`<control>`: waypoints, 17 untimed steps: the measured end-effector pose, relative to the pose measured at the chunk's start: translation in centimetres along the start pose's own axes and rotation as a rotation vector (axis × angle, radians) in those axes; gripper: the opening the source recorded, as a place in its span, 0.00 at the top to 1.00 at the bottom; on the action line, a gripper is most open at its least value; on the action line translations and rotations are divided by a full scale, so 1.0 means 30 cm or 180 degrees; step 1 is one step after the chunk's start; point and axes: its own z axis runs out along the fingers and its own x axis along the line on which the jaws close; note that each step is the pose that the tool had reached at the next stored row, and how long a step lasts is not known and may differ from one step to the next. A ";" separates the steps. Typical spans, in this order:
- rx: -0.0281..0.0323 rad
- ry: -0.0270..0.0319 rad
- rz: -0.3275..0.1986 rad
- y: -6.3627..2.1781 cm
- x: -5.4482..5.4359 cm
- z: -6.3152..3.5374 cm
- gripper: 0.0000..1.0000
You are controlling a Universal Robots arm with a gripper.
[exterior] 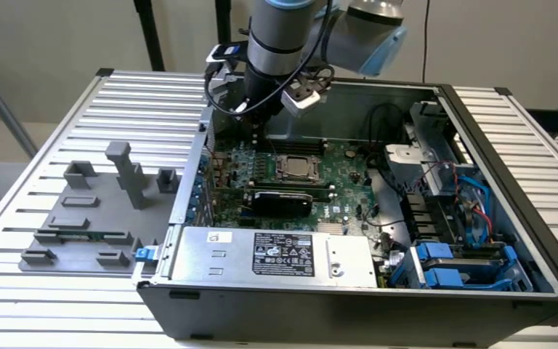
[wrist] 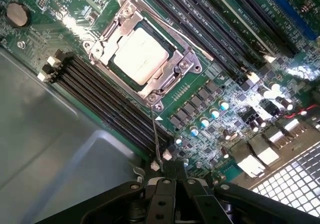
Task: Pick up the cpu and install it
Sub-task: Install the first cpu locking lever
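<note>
The cpu (wrist: 138, 55) lay flat inside the socket frame (wrist: 106, 44) on the motherboard (wrist: 220, 71), apparently seated for clamping, while the tool (wrist: 168, 168), pressed together and empty, hung above it.

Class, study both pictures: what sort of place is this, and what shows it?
Probably a robotics test bench for computer assembly: an open PC case on a slatted metal table, a robot arm above its motherboard.

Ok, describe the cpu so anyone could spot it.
Inside the open grey computer case, find the green motherboard. Near its middle, the cpu is the flat silver-grey square in a shiny metal frame, unlike the long black slots flanking it.
</note>
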 end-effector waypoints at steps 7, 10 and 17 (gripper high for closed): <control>-0.0018 0.0050 0.0108 0.006 0.007 0.000 0.89; -0.0028 0.0064 0.0125 0.014 0.015 0.000 0.89; -0.0030 0.0077 0.0135 0.053 0.064 -0.007 0.89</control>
